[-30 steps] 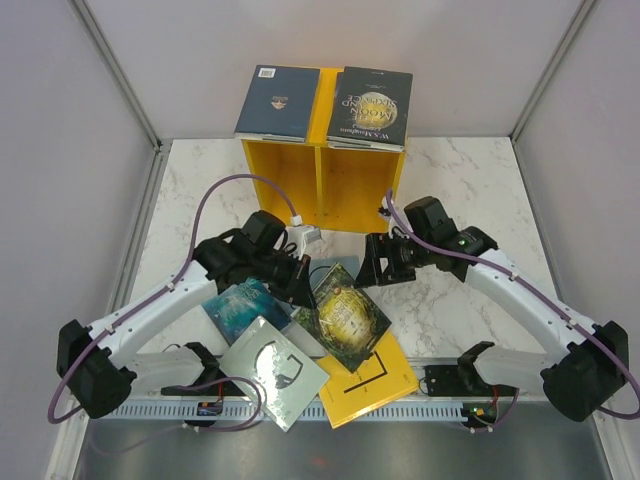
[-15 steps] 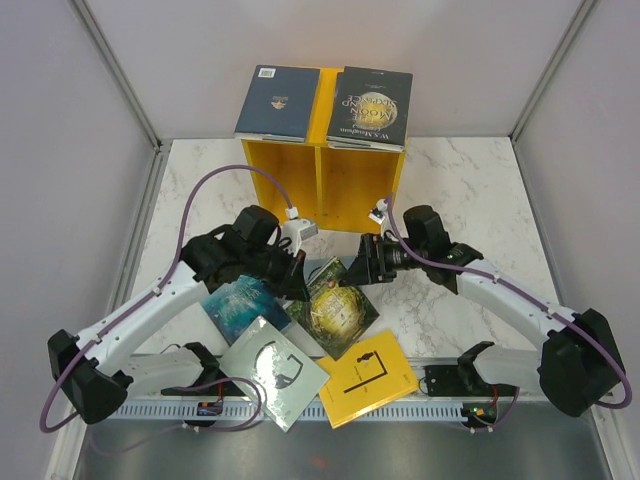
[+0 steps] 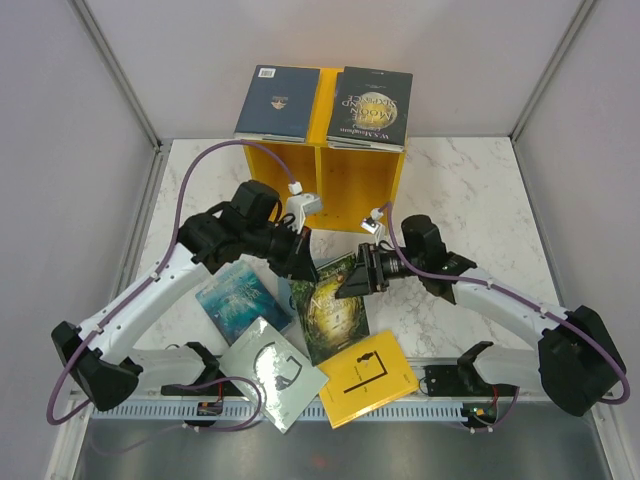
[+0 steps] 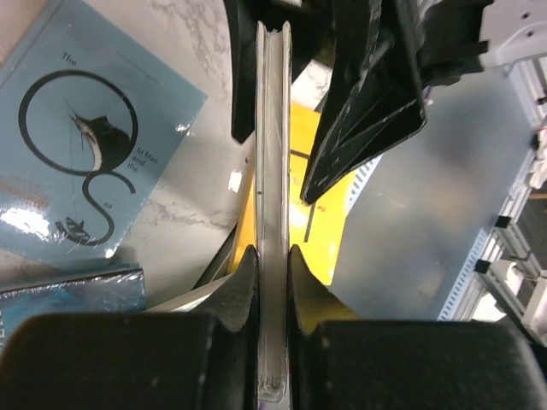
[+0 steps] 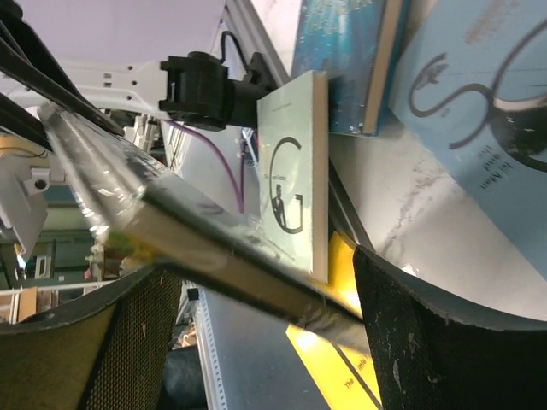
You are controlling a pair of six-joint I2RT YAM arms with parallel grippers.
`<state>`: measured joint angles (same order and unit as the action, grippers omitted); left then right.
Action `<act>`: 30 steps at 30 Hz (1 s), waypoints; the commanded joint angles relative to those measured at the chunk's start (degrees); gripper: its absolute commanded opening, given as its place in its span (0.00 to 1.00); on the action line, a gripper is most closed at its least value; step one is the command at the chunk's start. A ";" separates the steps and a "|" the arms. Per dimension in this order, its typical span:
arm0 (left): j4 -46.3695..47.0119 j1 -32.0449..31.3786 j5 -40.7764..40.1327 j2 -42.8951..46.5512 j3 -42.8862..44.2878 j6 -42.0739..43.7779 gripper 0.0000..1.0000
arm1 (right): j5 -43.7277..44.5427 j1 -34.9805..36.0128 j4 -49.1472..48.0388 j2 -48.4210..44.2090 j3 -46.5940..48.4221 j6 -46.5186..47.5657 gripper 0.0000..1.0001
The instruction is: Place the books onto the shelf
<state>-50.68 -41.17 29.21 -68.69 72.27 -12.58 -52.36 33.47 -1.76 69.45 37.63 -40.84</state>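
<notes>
- Yellow book [image 3: 368, 375], pale grey book [image 3: 270, 368]: flat at the near edge of the worktop [image 3: 470, 200], not yet shelved.
- Teal book [image 3: 235, 300]: flat, just left of the held book.
- Green-gold book [image 3: 330, 315]: raised by one edge, short of the shelf.
- Left hand [image 4: 272, 282]: clamped tight on that book's edge, carrying it.
- Right hand [image 5: 265, 325]: fingers wide, straddling the opposite edge, probably to steady it.
- Shelf [image 3: 350, 195]: no book visible in either compartment; navy book [image 3: 278, 100] and black book [image 3: 370, 105] lie on top.

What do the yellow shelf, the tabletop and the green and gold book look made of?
The yellow shelf: likely painted wood, thick flat panels, even opaque colour. The tabletop: marble or marble-look laminate, white with grey veins. The green and gold book: paper, glossy cover catching glare.
</notes>
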 commanded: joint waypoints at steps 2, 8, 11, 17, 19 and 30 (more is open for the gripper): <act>7.43 4.24 8.48 -1.10 6.64 -3.15 0.02 | -4.86 1.77 -7.55 0.25 -1.15 -3.10 0.81; 7.70 11.88 20.00 -1.98 11.39 -5.26 0.02 | -3.63 1.68 -5.19 -2.03 -1.50 -2.40 0.49; 7.78 14.44 22.55 -2.15 12.28 -5.70 0.02 | -3.54 1.68 -3.87 -4.14 -0.37 -3.02 0.20; 7.52 15.85 23.00 -2.77 12.98 -7.54 0.02 | -2.75 1.68 -2.73 -7.92 6.57 -8.28 0.00; 7.26 16.55 21.07 -2.77 13.42 -8.51 0.28 | -2.31 1.77 -2.55 -8.36 9.73 -9.86 0.00; 6.82 24.55 18.07 1.01 11.41 -11.15 0.93 | 2.08 0.98 -2.37 -7.14 22.31 -16.55 0.00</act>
<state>-44.82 -17.67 47.35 -70.15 84.25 -21.26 -51.72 34.48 -0.34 62.15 54.43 -54.50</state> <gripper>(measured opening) 0.920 0.204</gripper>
